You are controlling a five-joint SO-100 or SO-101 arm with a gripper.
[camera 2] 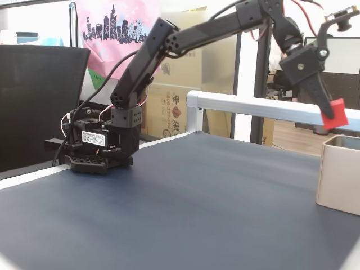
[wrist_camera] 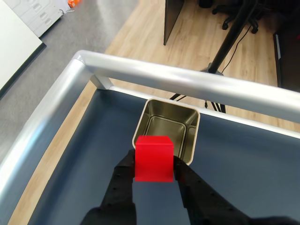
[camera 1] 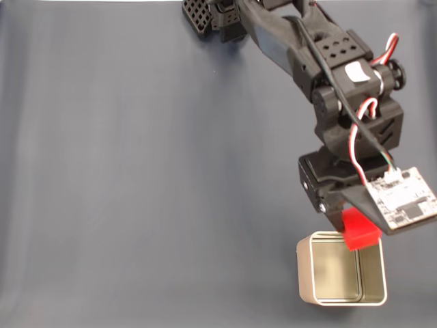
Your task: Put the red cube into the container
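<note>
Between the end effector (wrist_camera: 153, 171) fingers: red cube (wrist_camera: 153, 158), pinched, held aloft. Container (wrist_camera: 167, 131) just ahead and below, empty. Pickup done; left, I judge: move over the opening, release.

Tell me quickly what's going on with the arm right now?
The gripper is holding the red cube between its two fingers, lifted clear of the dark blue table. In a fixed view from the side, the cube hangs in the air just above the rim of the container. From above, the cube overlaps the tin's upper right corner, so it is near the edge rather than centred. The tin looks empty and the cube has not been released yet.
</note>
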